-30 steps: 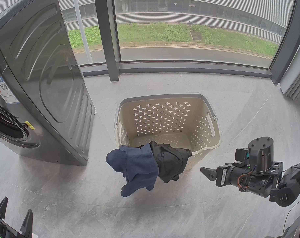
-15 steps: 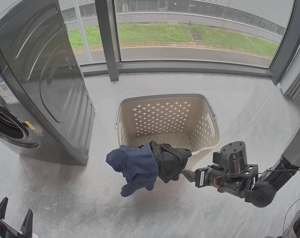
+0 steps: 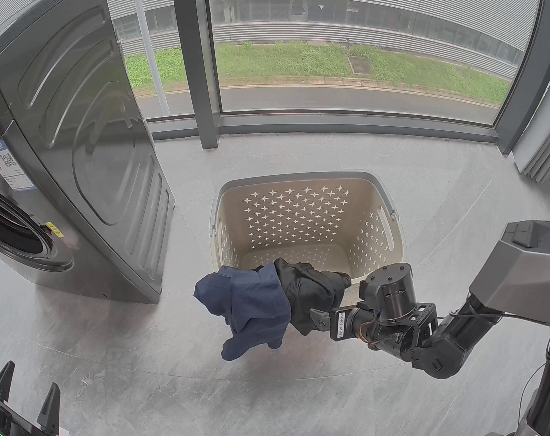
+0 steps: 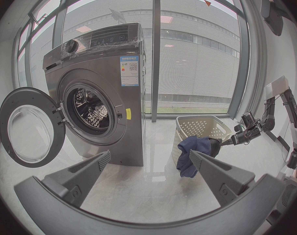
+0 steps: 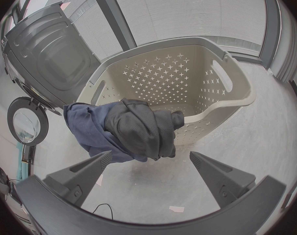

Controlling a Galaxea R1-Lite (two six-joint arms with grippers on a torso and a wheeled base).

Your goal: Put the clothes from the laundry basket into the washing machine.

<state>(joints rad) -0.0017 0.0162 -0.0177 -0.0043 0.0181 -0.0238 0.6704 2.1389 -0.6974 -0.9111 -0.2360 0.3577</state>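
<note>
Right gripper: jaws spread wide, nothing between them yet. The tips sit level with the lower end of the black garment. In the head view one tip lies right at the fabric's edge, but contact cannot be confirmed. The gripper is tilted, pointing steeply down at the bundle. Judged reason: the cloth hangs outside the basket, so a slanting approach from above meets the bunched fold directly instead of reaching down past the rim.

Black garment: crumpled into a lump and draped over the near rim of the laundry basket, most of its bulk on the outer side. The blue garment lies just beside it, touching and partly tucked under it, and hangs further down toward the floor. The two overlap — a wide opening suits the lump, though a close here may catch both pieces or only the black one. The basket interior appears bare of other clothes.

Left gripper: jaws also wide, holding nothing. It sits low and well apart from the basket, facing the washing machine.

The machine's round door is swung fully open and the drum is exposed — presumably left so for loading. The machine stands near the basket, on the robot's left.

Step in hand: closing on the first garment. No clothes in the drum that I can make out.
</note>
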